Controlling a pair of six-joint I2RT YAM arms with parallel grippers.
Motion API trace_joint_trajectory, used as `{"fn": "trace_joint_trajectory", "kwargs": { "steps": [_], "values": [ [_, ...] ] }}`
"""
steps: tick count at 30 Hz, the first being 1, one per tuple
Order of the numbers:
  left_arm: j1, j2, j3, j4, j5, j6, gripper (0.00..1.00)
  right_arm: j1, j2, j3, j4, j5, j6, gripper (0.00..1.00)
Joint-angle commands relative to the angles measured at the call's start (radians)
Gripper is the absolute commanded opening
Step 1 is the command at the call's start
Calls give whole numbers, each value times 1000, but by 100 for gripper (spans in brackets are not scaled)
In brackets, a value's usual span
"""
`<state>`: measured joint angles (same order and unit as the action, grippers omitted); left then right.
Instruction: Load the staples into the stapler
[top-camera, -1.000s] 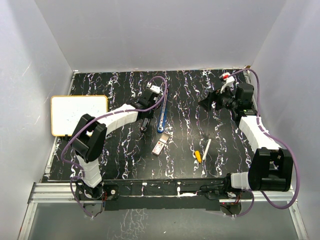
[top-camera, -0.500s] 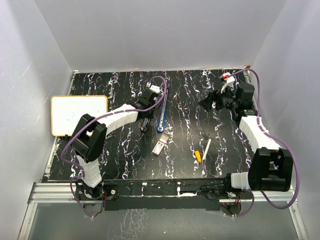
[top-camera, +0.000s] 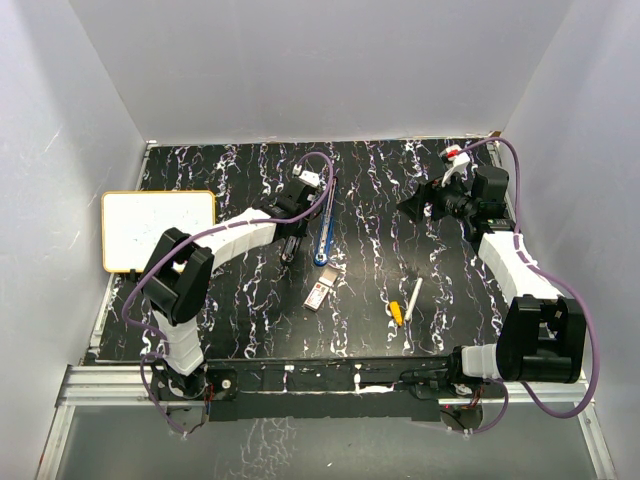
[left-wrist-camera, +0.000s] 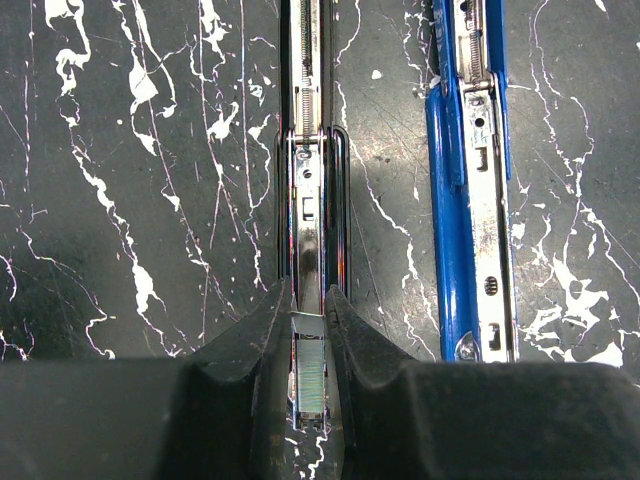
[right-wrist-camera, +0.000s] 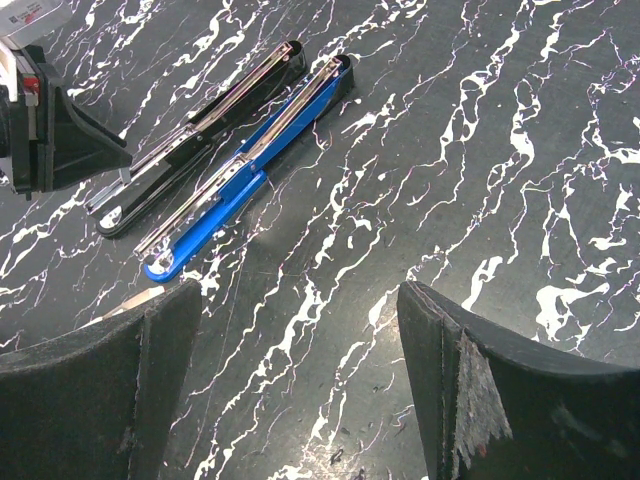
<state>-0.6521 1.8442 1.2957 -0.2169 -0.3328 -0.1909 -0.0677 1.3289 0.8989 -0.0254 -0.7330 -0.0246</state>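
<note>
On the black white-veined marble-patterned table (top-camera: 240, 170), two long staplers lie opened flat just beside each other near its centre: one black stapler (left-wrist-camera: 308, 180) and, at its 3 o'clock in the overhead view, one blue stapler (left-wrist-camera: 460, 200), both with their metal staple channels facing up. The left gripper (left-wrist-camera: 308, 312) is closed on a single short silver strip of staples (left-wrist-camera: 308, 375), pinched between its two black fingers (left-wrist-camera: 262, 335) in line with the black stapler's channel, at that stapler's near end; whether the strip touches the rail cannot be told. One small flat red-and-white cardboard box of staples (top-camera: 318, 293) rests on the table at 6 o'clock from the blue stapler's rounded end, close to it but apart. One short yellow object and one white pen (top-camera: 411, 298) lie side by side at 3 o'clock from the box, well apart. The right gripper (right-wrist-camera: 300, 300) hangs toward the table's 2 o'clock side with its fingers spread wide and nothing between them. One white rectangular board with an orange frame (top-camera: 160, 230) sits at the table's 9 o'clock edge.
</note>
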Motion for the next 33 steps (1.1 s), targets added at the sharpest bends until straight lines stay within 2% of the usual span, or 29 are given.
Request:
{"fn": "trace_joint_trajectory", "kwargs": {
  "steps": [1,33],
  "values": [
    [-6,-8,-6,3,-20,-2,0,-9,-13,-1,58,-14,0,82],
    [-5,4,3,9,-10,11,0,-13,-13,-4,59,-20,3,82]
  ]
}}
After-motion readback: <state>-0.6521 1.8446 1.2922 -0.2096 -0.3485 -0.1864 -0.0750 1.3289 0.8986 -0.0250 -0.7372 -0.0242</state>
